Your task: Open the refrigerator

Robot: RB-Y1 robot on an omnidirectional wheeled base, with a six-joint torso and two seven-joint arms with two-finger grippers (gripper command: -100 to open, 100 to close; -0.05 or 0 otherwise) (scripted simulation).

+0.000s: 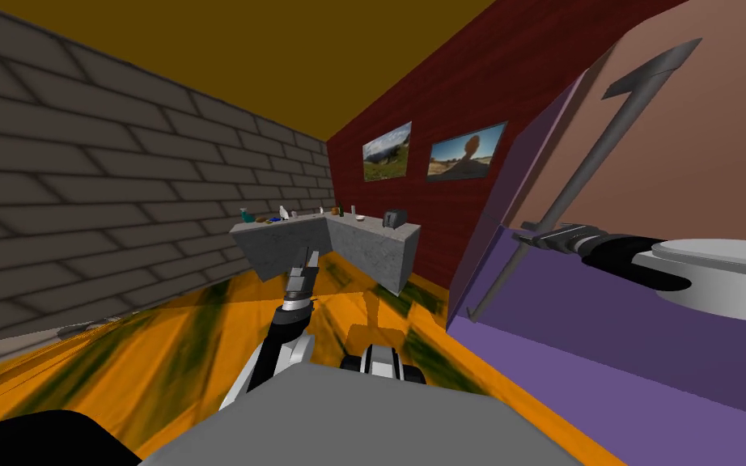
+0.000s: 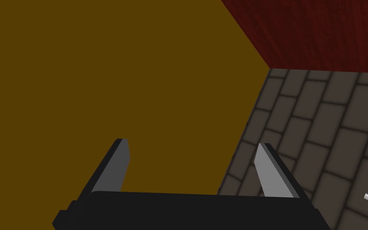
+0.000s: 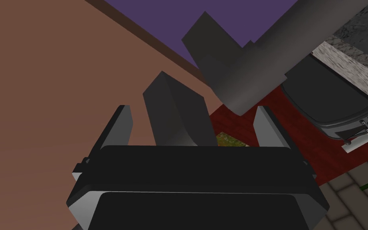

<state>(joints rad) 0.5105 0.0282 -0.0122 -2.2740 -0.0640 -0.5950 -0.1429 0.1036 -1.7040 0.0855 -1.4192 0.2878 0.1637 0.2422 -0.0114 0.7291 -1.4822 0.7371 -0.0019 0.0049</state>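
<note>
Right gripper [image 1: 527,237] at right of frame, jaws apart astride the grey handle [image 1: 578,174] of the refrigerator door [image 1: 711,146], left gripper [image 1: 309,257] lower centre, jaws apart

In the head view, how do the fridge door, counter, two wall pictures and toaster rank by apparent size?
1. Fridge door, though nearness to the camera enlarges it.
2. Counter.
3. Left picture and right picture, about alike.
4. Toaster.
</note>
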